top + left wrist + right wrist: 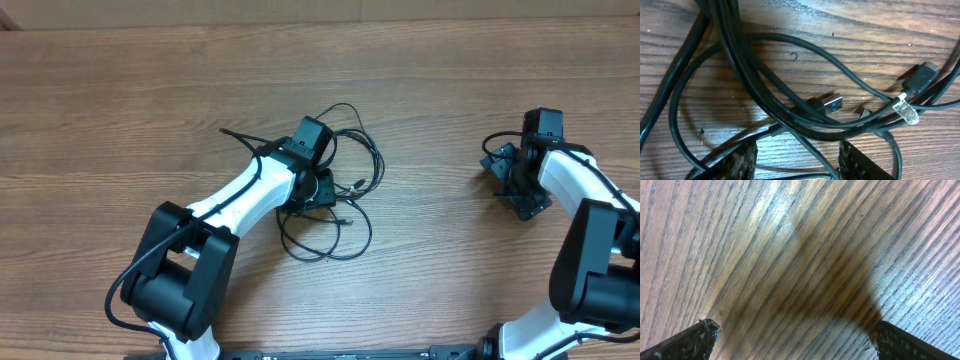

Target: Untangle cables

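Note:
The cables (352, 216) lie in a tangle of thin black loops at the table's middle. My left gripper (321, 188) sits low over the tangle's left part. In the left wrist view the cables (765, 75) cross and overlap on the wood. Among them are a silver USB plug (832, 102), a black plug (922, 76) and a white label (905, 110). My left gripper (799, 162) is open, with thin strands running loose between its fingers (737, 161). My right gripper (507, 183) is open at the far right, away from the cables. Only bare wood shows between its fingertips (685, 342).
The wooden table (120, 110) stretches around the tangle on all sides. The left arm (230, 205) reaches in from the lower left. The right arm (585, 200) bends along the right edge.

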